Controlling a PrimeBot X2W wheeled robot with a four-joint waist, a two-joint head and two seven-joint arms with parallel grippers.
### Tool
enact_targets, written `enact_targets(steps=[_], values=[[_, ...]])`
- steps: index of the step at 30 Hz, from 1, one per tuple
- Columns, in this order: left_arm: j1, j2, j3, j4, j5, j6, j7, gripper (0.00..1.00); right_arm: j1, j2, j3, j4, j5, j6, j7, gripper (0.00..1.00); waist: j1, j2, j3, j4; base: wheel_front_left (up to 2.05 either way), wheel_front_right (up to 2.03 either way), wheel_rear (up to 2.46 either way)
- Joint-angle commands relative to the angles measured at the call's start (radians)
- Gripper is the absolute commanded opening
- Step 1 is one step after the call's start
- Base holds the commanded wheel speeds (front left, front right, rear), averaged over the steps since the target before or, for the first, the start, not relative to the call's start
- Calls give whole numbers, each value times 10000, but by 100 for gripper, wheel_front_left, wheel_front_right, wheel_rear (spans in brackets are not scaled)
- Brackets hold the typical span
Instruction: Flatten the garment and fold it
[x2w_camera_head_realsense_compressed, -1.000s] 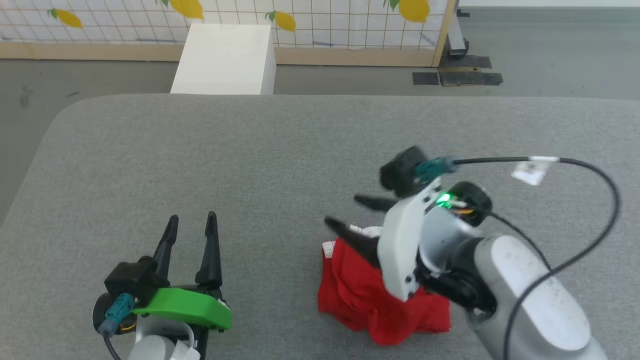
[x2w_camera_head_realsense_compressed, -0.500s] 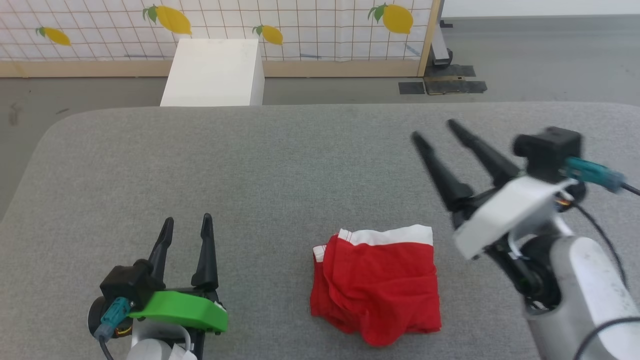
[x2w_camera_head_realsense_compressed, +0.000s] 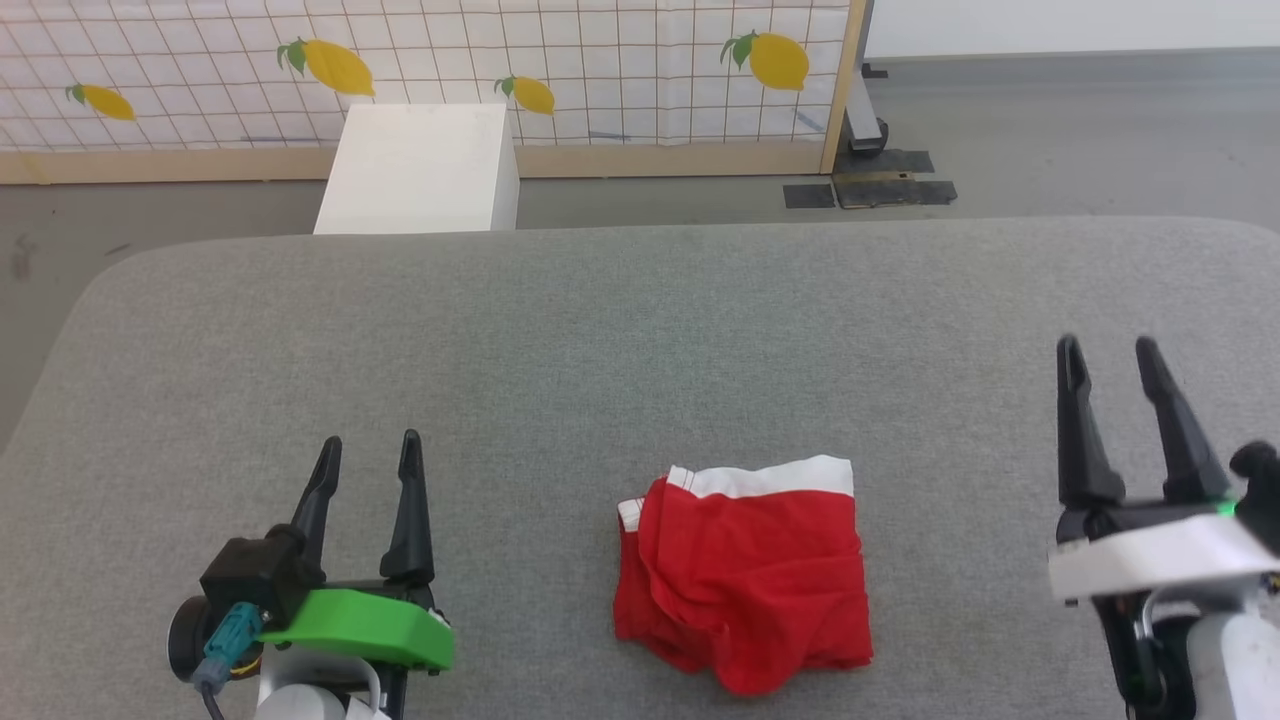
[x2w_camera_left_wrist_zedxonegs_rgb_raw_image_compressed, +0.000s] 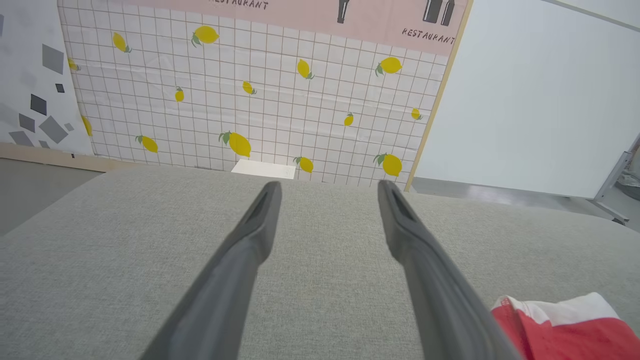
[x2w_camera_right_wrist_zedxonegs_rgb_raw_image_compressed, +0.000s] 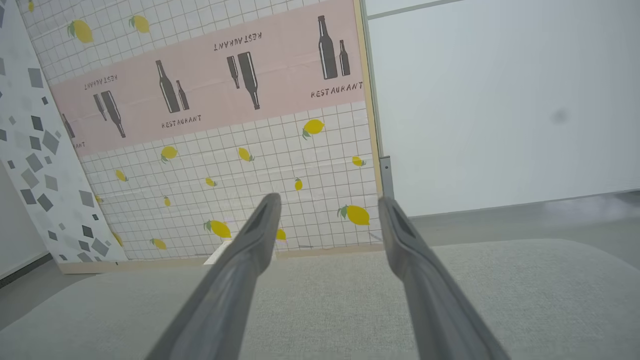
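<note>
The garment (x2w_camera_head_realsense_compressed: 745, 575), red shorts with a white band along the far edge, lies folded into a compact rumpled rectangle near the front middle of the grey table (x2w_camera_head_realsense_compressed: 640, 330). Its corner also shows at the lower right of the left wrist view as the garment (x2w_camera_left_wrist_zedxonegs_rgb_raw_image_compressed: 565, 330). My left gripper (x2w_camera_head_realsense_compressed: 368, 452) rests open at the lower left, well apart from the cloth, with nothing between its fingers. My right gripper (x2w_camera_head_realsense_compressed: 1108, 352) stands open at the lower right, also clear of the cloth and holding nothing. Both point away from me.
A white box (x2w_camera_head_realsense_compressed: 415, 170) stands on the floor just beyond the table's far edge. Behind it runs a lemon-print panel (x2w_camera_head_realsense_compressed: 430, 70) in a wooden frame. The table's rounded far left corner (x2w_camera_head_realsense_compressed: 110, 275) drops off to grey floor.
My right gripper has drawn back off the garment, swung out to the right and risen a little, now over the lower right. The garment stays folded. The camera has tilted slightly.
</note>
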Motion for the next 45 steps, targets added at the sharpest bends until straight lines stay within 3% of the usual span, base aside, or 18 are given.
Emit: enact_targets(steps=[1, 12, 17, 21, 29, 33, 39, 45], values=[[179, -17, -5, -38, 77, 65, -47, 100, 263, 64, -58, 69, -121, -13, -127, 100, 0, -1, -17, 4, 0, 0, 0], [308, -15, 0, -46, 272, 119, -47, 100, 1093, 280, -187, 346, -241, -13, -125, 100, 0, -1, -125, -24, 0, 0, 0], [305, -26, -38, -40, 270, 106, -47, 100, 888, 271, -202, 164, -311, -13, 452, 100, 0, -1, -85, 31, 0, 0, 0], [314, -30, -36, -9, 260, 108, -47, 100, 453, 10, 358, 19, -366, -13, 2029, 100, 0, -1, -33, 38, 0, 0, 0], [199, -41, -80, 29, 235, 94, -47, 100, -676, -351, 1838, 394, -252, -13, 7107, 100, 0, -1, 183, 147, 0, 0, 0], [62, -52, -117, 89, 165, 71, -47, 100, -1188, -286, 2343, 770, -496, -13, 8952, 100, 0, -1, 402, 315, 0, 0, 0], [-103, -68, -182, 160, 109, 35, -47, 100, -1640, -109, 2756, 1442, -1034, -13, 10404, 100, 0, -1, 757, 655, 0, 0, 0], [-258, -83, -237, 192, 84, 5, -47, 100, -1677, -34, 2994, 2085, -1302, -13, 10687, 100, 0, -1, 1018, 913, 0, 0, 0]])
